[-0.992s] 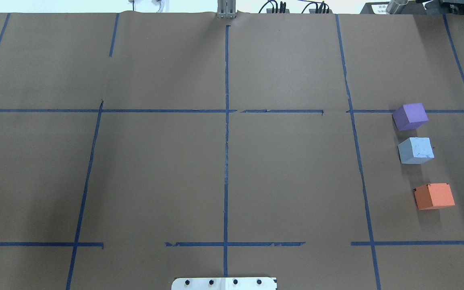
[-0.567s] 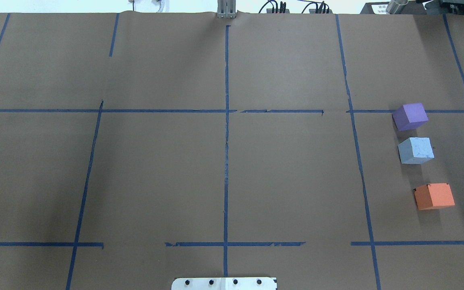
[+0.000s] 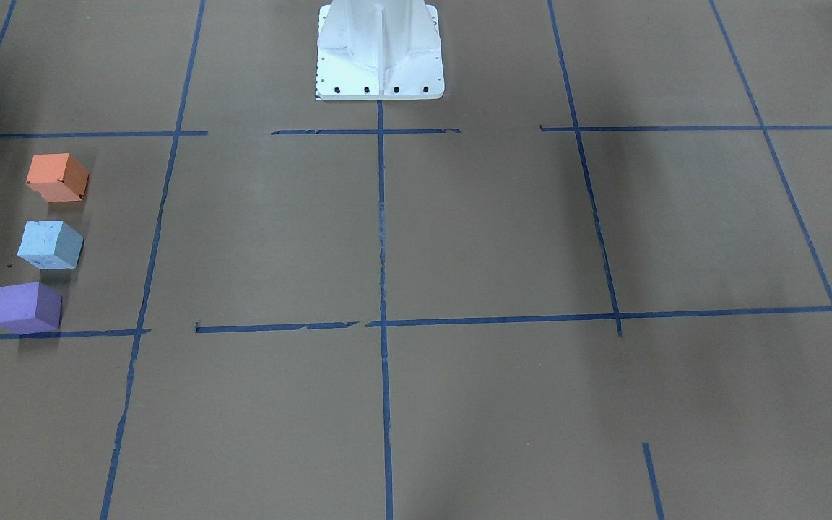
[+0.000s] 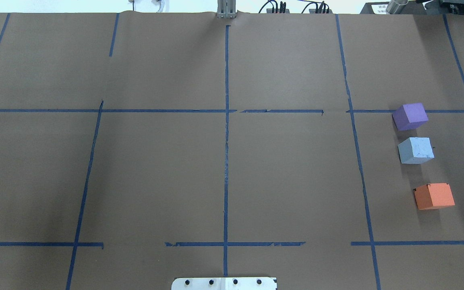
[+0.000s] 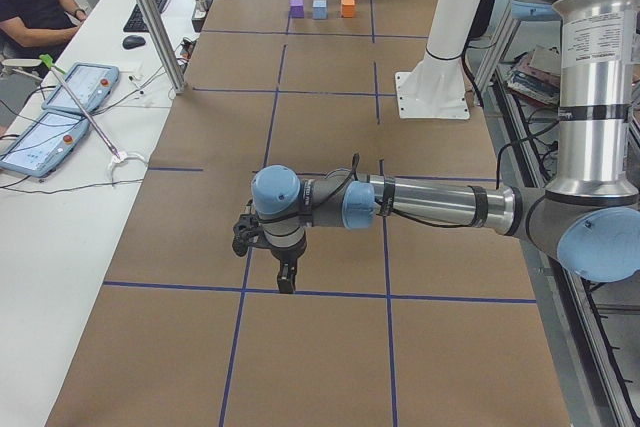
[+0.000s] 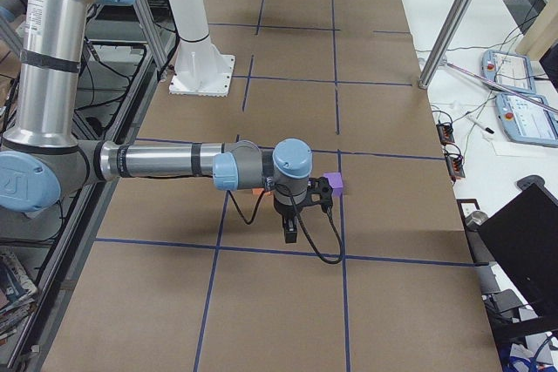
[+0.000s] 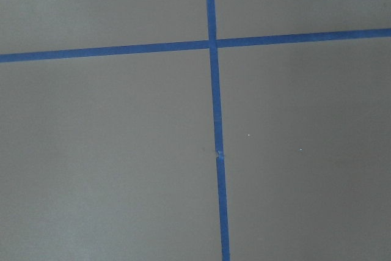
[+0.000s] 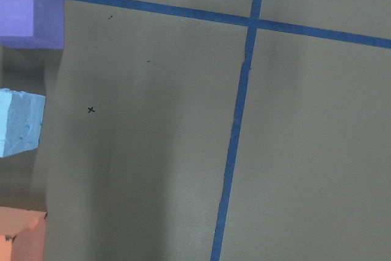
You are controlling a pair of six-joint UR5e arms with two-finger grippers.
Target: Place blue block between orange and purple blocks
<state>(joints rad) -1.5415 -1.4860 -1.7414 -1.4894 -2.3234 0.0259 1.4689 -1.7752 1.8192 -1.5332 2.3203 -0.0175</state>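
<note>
The right tool (image 6: pixel 290 234) is held pointing down above the worktop (image 4: pixel 155 169), just beside the row of blocks and not over it. In the right wrist view the three blocks are seen only along the left edge. Whether its fingers are parted or closed cannot be told, since it is shown in a side view alone. No block is carried by it, as all three lie on the worktop. The left tool (image 5: pixel 287 285) is hung over a crossing of the blue tape lines (image 7: pixel 213 43), well apart from the blocks and toward the opposite end of the worktop. Its state cannot be told either, for the same reason.

The blue block (image 4: pixel 416 150) is found resting flat on the worktop between the purple block (image 4: pixel 410 116) and the orange block (image 4: pixel 434 196). The three are set in a slightly slanted row, each apart from its neighbour and none touching. The blue block is seen somewhat nearer the purple one than the orange one.

The placement asked for is judged to be done: the blue block is free of both tools and stands in the gap between the other two. Nothing further appears to be called for on the blocks themselves. At most, the arms may be drawn back clear of the row.
</note>
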